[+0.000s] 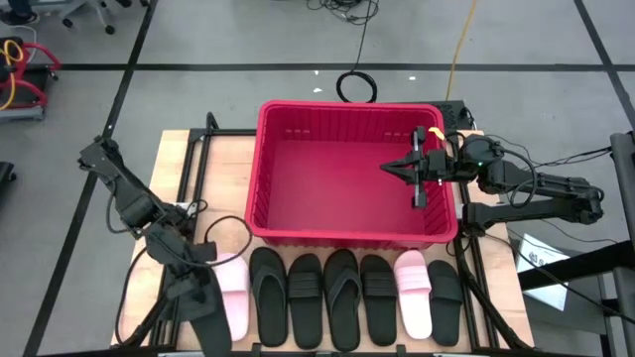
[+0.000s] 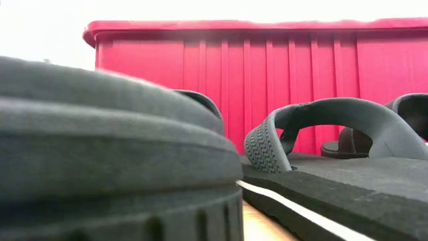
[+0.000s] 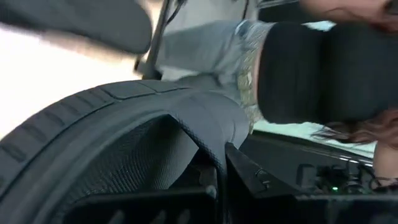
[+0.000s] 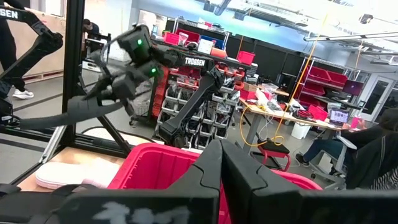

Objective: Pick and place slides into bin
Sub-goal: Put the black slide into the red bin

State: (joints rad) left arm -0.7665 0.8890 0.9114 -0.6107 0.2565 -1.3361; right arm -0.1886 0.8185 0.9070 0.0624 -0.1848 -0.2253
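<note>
High view: left gripper (image 1: 203,302) clamped on flat black foam slide (image 1: 206,322) at the row's left end; lift clear, then carry over large red slotted plastic bin (image 1: 260,164). Right gripper (image 1: 392,171) closed, empty, above bin.

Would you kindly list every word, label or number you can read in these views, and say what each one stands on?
"TROSSEN": white letters on the dark left arm, seen from the right wrist view.
White sheet beside the table's right edge, high view: dark print, too small to read.
Red bin, slides: no lettering visible.
</note>
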